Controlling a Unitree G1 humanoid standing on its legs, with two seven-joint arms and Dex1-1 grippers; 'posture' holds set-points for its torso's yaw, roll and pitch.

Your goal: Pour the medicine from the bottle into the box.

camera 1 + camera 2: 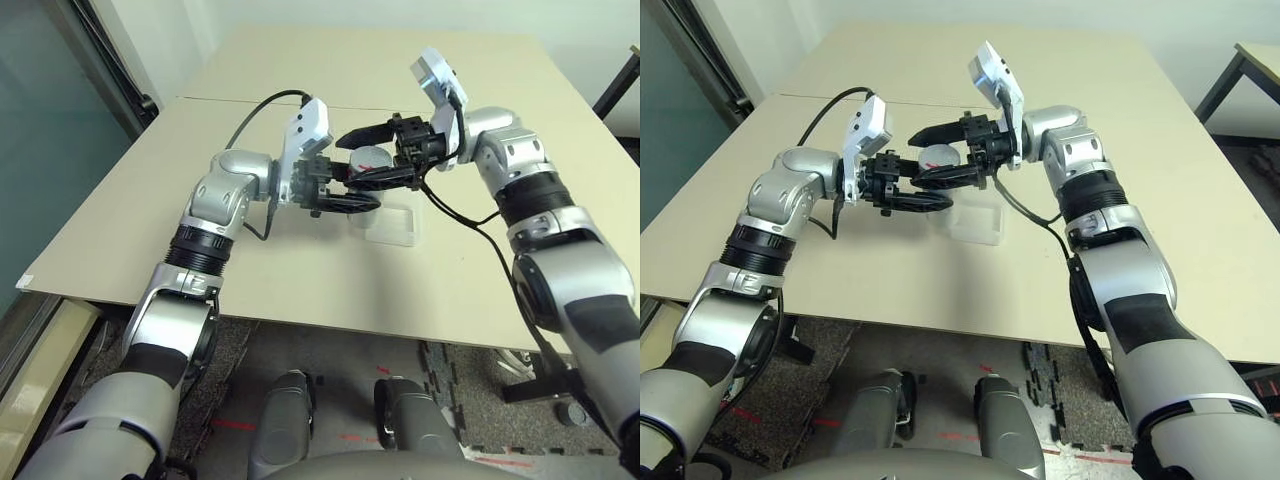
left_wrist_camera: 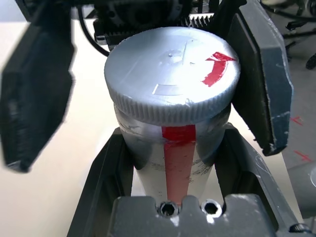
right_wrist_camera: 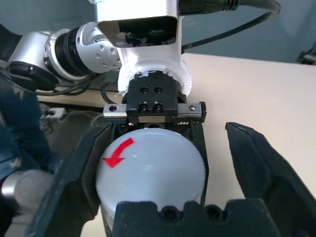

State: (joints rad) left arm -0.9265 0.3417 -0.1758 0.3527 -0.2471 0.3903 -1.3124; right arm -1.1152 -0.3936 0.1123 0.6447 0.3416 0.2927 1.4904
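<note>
The silver-grey bottle (image 2: 178, 153) with a red stripe is held off the table, about upright. My left gripper (image 1: 350, 186) is shut on its body. Its round grey cap (image 1: 372, 158), marked with a red arrow, is on and faces up, between the fingers of my right gripper (image 1: 371, 157). That gripper is open, one black finger (image 3: 269, 173) standing clear of the cap and the other finger (image 3: 74, 187) close beside it. The clear plastic box (image 1: 397, 227) rests on the table just below and to the right of the bottle.
The beige table (image 1: 120, 230) has a seam (image 1: 220, 99) running across behind the arms. Black cables (image 1: 255, 110) hang from both wrists. The table's front edge (image 1: 300, 325) lies near my body, and a dark table leg (image 1: 615, 95) stands at far right.
</note>
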